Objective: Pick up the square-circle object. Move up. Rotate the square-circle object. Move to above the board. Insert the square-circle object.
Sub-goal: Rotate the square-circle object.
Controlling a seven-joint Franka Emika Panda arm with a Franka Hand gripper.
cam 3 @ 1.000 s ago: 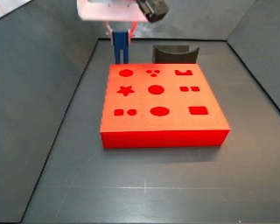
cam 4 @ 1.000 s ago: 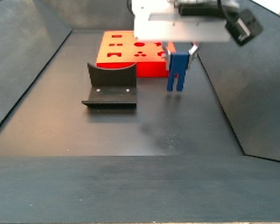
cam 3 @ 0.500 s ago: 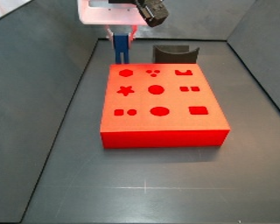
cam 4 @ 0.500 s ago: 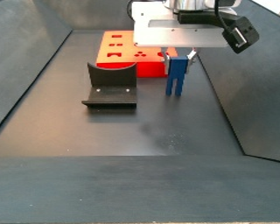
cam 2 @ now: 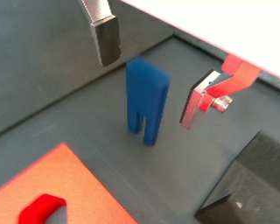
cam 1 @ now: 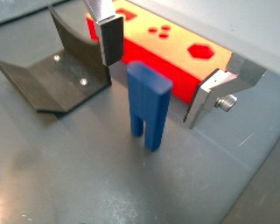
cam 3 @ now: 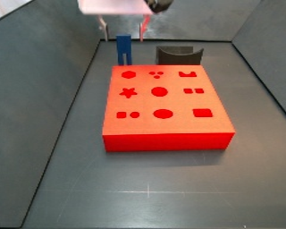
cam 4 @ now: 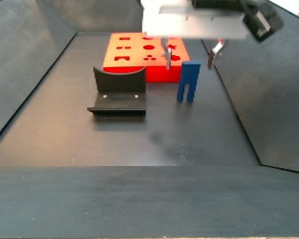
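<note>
Gripper [cam 1: 164, 70] is wide open, fingers [cam 2: 104, 35] either side of the blue peg [cam 1: 147, 105] with clear gaps, touching nothing. Peg stands upright on the floor, prongs down, just beside the red board [cam 3: 164, 107] and near the dark fixture [cam 4: 119, 91].

Floor [cam 3: 62, 179]: dark grey, matte, flat; a faint pale line [cam 3: 146, 190] crosses it in a side view. Walls [cam 4: 271, 103]: dark grey panels rising on each side. Light: soft, even.
</note>
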